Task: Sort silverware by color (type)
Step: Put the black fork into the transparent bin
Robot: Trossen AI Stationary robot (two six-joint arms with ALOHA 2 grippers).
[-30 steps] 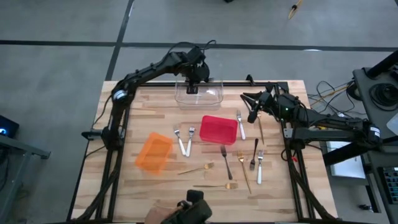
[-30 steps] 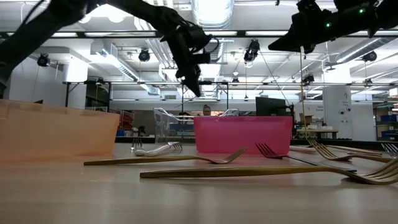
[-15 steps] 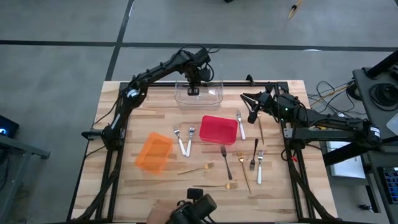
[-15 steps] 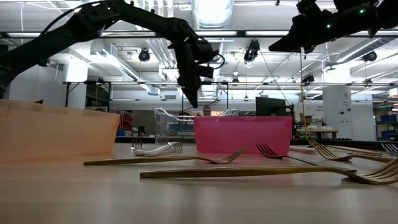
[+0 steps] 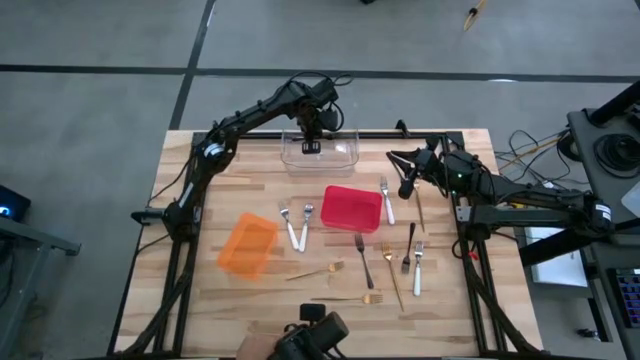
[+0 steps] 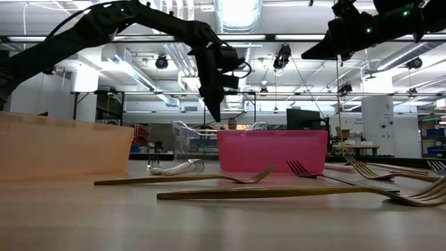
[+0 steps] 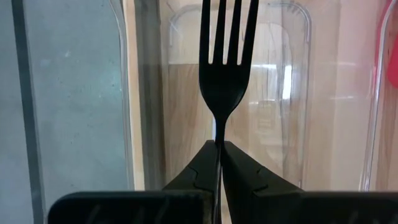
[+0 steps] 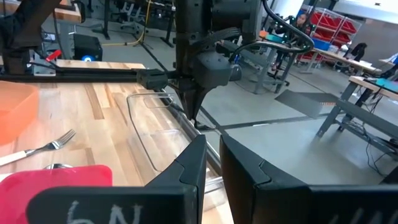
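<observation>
Nearest the table's front edge we note two slim gold metal forks (image 5: 345,298) lying on the bare wooden table (image 5: 460,310), one just behind the other. Behind them, left of centre, sits the orange plastic bin (image 5: 247,244); on the right lies a loose cluster of mixed silver, gold and black forks (image 5: 400,258). Further back, two silver forks with pale handles (image 5: 297,222) lie side by side between the orange bin and the red plastic bin (image 5: 351,208), and another silver fork (image 5: 386,199) lies just right of the red bin. The right gripper (image 5: 406,182) hangs above the table's right side, beyond that fork; its fingers (image 8: 189,163) stand slightly apart with nothing visible between them. Farthest back, the left gripper (image 7: 220,149) is over the clear plastic bin (image 5: 319,150) at the rear edge, clenched on the handle of a black metal fork (image 7: 225,68), tines pointing out to the side toward the table's right.
</observation>
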